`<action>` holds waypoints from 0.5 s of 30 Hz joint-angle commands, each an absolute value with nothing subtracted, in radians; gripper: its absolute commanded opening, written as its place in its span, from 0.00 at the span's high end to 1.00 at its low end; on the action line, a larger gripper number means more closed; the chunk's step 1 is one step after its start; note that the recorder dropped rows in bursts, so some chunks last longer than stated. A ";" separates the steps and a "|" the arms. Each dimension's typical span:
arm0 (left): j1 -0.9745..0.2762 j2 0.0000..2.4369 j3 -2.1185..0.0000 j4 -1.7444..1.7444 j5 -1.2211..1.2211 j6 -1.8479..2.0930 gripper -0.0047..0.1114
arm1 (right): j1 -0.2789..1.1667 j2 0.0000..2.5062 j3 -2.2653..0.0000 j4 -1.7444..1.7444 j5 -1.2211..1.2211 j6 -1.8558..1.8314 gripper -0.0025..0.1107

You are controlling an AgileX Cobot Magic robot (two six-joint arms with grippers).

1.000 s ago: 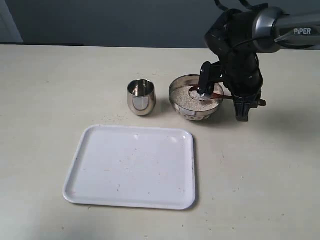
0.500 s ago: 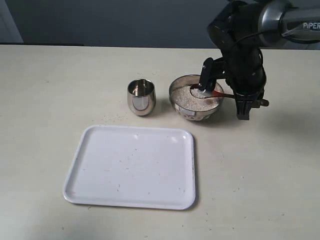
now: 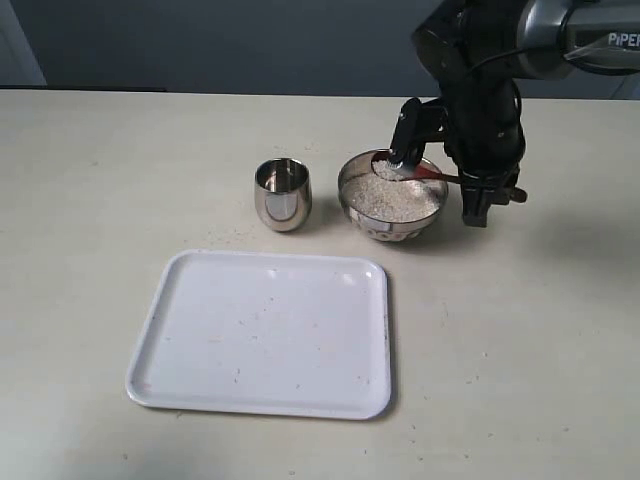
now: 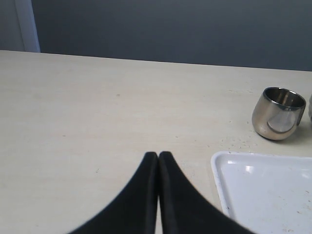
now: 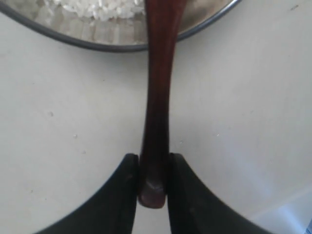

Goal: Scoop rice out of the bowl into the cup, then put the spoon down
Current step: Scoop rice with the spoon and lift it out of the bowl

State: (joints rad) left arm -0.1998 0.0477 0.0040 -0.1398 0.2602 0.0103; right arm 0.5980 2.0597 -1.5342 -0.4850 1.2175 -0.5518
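The steel bowl holds a heap of white rice. It stands right of the small steel cup. My right gripper is shut on the end of the dark wooden spoon, just right of the bowl. The spoon's head, with some grains on it, hangs over the bowl's far rim. In the right wrist view the handle runs from the gripper to the bowl's rim and the rice. My left gripper is shut and empty, over the table left of the cup.
A white tray lies in front of the cup and bowl, its corner also in the left wrist view. A few loose grains lie scattered on the beige table near the cup.
The right arm has lifted and drawn the spoon's head up out of the rice, toward the bowl's far left rim. The cup, bowl and tray have stayed put.
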 commanded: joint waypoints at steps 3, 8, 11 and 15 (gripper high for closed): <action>-0.203 0.047 0.000 -0.139 0.253 0.009 0.96 | 0.590 2.050 -1.540 -0.478 1.221 -0.556 0.98; -0.203 0.047 0.000 -0.141 0.253 0.009 0.96 | 0.590 2.050 -1.541 -0.453 1.221 -0.556 0.98; -0.203 0.047 0.000 -0.141 0.253 0.009 0.96 | 0.590 2.050 -1.541 -0.453 1.221 -0.556 0.98; -0.203 0.047 0.000 -0.141 0.253 0.009 0.96 | 0.590 2.050 -1.541 -0.451 1.221 -0.556 0.98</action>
